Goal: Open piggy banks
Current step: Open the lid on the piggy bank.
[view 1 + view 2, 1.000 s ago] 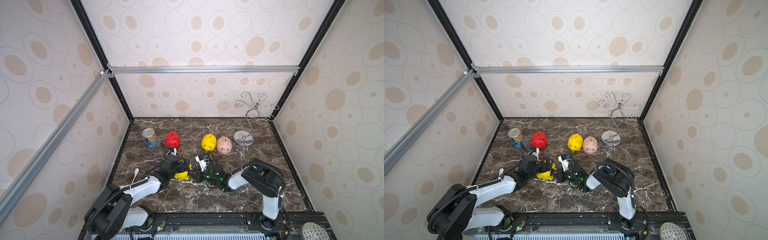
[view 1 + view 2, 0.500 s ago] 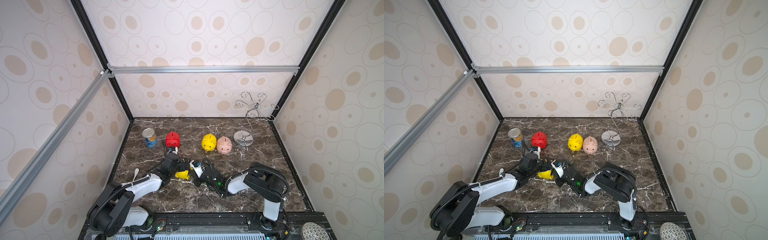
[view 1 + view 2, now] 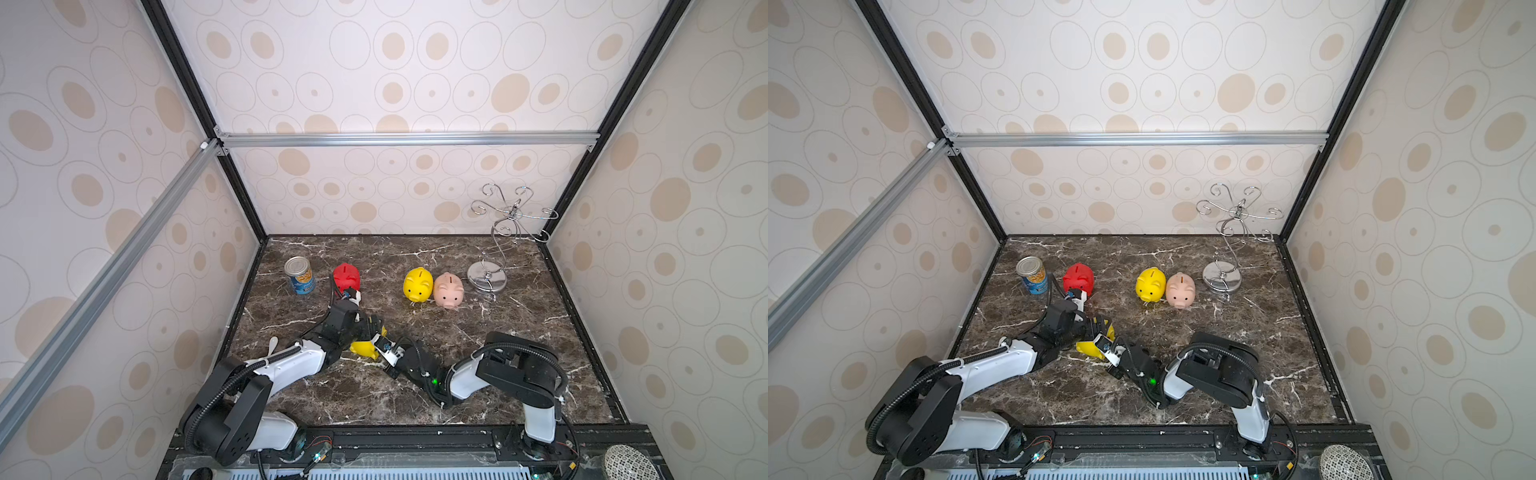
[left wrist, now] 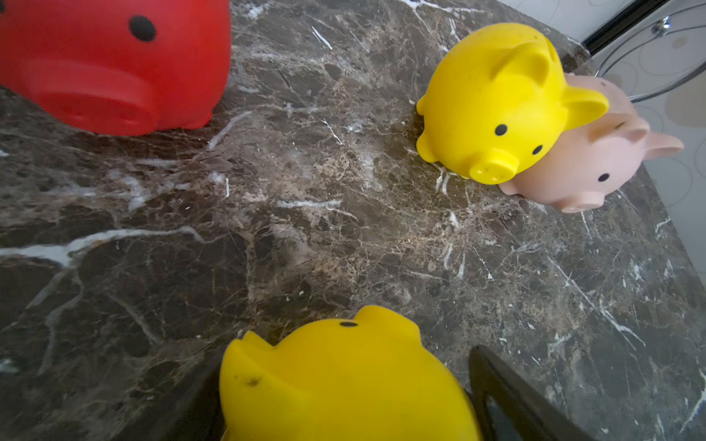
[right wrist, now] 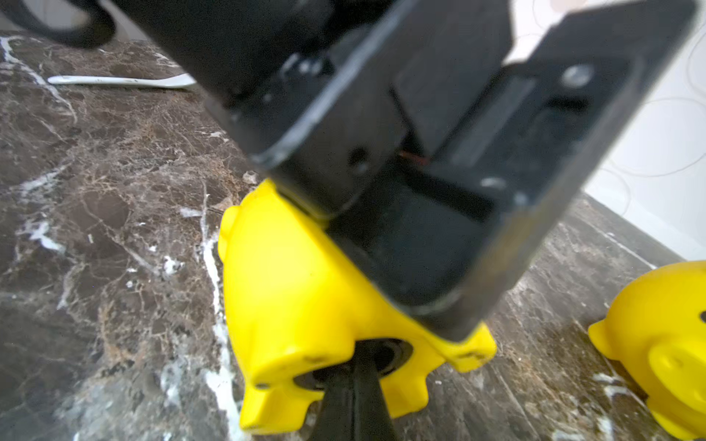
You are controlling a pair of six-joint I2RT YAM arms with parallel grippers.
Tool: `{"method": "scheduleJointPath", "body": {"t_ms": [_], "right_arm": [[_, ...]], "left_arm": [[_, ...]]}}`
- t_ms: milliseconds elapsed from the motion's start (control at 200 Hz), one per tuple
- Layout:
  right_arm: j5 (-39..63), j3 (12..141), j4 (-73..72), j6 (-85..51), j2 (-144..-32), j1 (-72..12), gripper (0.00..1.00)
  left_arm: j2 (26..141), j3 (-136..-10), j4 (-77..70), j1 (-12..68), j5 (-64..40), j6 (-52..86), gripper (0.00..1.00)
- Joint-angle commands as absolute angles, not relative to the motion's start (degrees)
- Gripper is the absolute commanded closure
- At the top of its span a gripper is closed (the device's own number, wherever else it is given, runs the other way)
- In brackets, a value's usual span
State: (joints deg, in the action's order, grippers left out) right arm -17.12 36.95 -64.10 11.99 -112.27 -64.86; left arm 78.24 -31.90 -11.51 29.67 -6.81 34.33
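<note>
— Left gripper [image 3: 371, 330], both top views?
— Jaws spread wide, clamped across the near yellow piggy bank [image 3: 360, 348], which lies tipped over at the front-centre of the tabletop [image 3: 498, 332]. Right gripper [image 3: 380, 343] is fully closed, tips at its belly. The red piggy bank [image 3: 346, 277], far yellow piggy bank [image 3: 417, 284] and pink piggy bank [image 3: 449, 289] stand at the back, the last two touching.
— Left wrist?
— Near yellow piggy bank sits between the fingers [image 4: 508, 393].
— Right wrist?
— Closed tips are in the round belly hole [image 5: 386, 355]. Can't tell if anything's pinched.

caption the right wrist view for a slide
Left end effector clamps a tipped yellow piggy bank; shut right end effector at its belly hole
</note>
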Motion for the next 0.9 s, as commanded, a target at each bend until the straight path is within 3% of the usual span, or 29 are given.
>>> {"method": "scheduleJointPath", "body": {"t_ms": [0,425,550,895], "right_arm": [[-14.74,40.49,-73.74,19.36,-114.52,-68.52,1.00],[-22.39,41.13,-76.73,33.27,-116.38,-69.61,1.00],[-25.17,42.22,-70.05,34.61,-114.17,-70.47,1.00],[-28.71,42.53,-77.22,43.97,-118.01,-71.34,1.00]], "left_arm": [[80.75,-32.40,-2.83,31.52,-17.15,33.73,0.06],[82.91,-36.87,3.65,31.50,-16.69,31.25,0.07],[84.74,-37.95,4.66,31.51,-16.12,31.20,0.08],[87.59,-40.19,6.49,31.54,-15.14,29.88,0.08]]}}
